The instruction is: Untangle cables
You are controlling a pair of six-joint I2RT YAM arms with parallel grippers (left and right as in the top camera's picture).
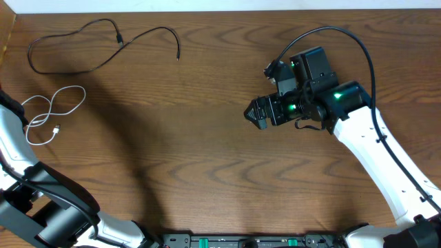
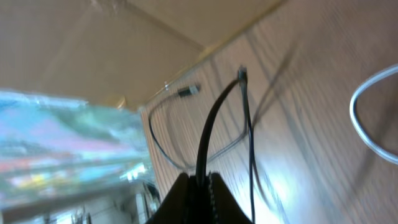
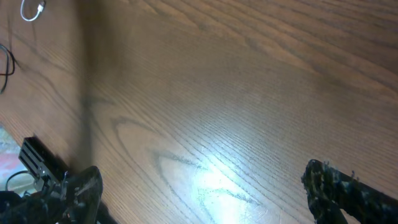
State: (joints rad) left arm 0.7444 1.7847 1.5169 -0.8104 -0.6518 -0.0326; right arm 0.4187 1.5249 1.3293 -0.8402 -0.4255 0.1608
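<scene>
Tabletop (image 1: 207, 179) of brown wood fills the overhead view. At its top left corner we see the black cables (image 1: 96, 23) spread in a loose loop with a tail running right. The white cable (image 1: 52, 114) is coiled just below them by the left edge, close to the black ones but not touching them. The left arm (image 1: 10, 148) runs off the left edge beside the white coil, and we cannot see its pincer here. The right gripper (image 1: 256, 114) hangs over bare wood right of centre, well apart from every cable, pointing left.

In the left wrist view, the left gripper (image 2: 198, 196) has its fingers (image 2: 180, 199) pressed together on a black cable (image 2: 208, 124), which rises from between them toward a small plug. A thinner black strand runs beside it, and part of the white cable (image 2: 367, 118) curves in at the right edge. This view is blurred, so we cannot make out more of the plugs.

In the right wrist view, the right gripper (image 3: 200, 177) has its jaws spread wide, with only wood grain between them. Far off at the top left we make out the white cable (image 3: 31, 9) and a bit of black cord at the left edge.
</scene>
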